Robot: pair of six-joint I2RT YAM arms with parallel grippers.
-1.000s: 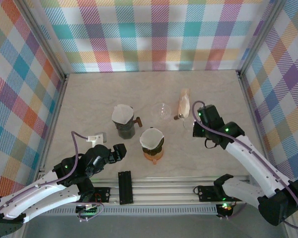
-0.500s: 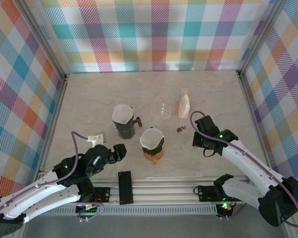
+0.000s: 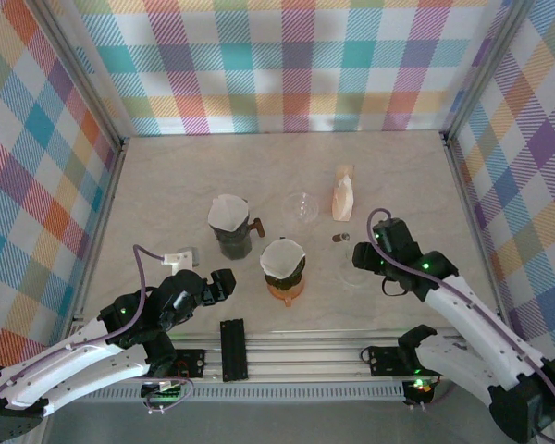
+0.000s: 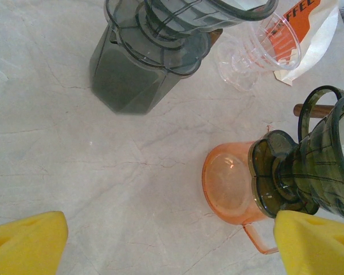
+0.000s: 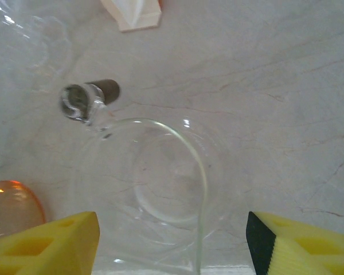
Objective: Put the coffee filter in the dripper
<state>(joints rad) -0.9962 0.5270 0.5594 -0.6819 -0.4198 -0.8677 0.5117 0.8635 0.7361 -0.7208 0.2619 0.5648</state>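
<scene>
A white coffee filter [image 3: 228, 213] sits in the dark dripper [image 3: 231, 233] on a grey carafe [image 4: 135, 69]. Another filter [image 3: 282, 256] sits in a dark dripper [image 4: 309, 166] on the orange cup [image 4: 232, 183]. The filter pack [image 3: 342, 197] stands behind them. My right gripper [image 5: 172, 246] is open around a clear glass vessel [image 5: 166, 183] with a dark knob [image 5: 106, 90]; a gap shows at the right finger. My left gripper [image 4: 169, 246] hangs open over bare table, left of the orange cup.
A small clear dripper [image 3: 302, 205] stands between the grey carafe and the filter pack. Checked walls close the table [image 3: 166, 185] on three sides. A rail with a black block [image 3: 232, 349] runs along the near edge.
My right gripper came nearer from beside the filter pack, bringing the glass vessel and its knob along, then opened. The left arm has not moved.
</scene>
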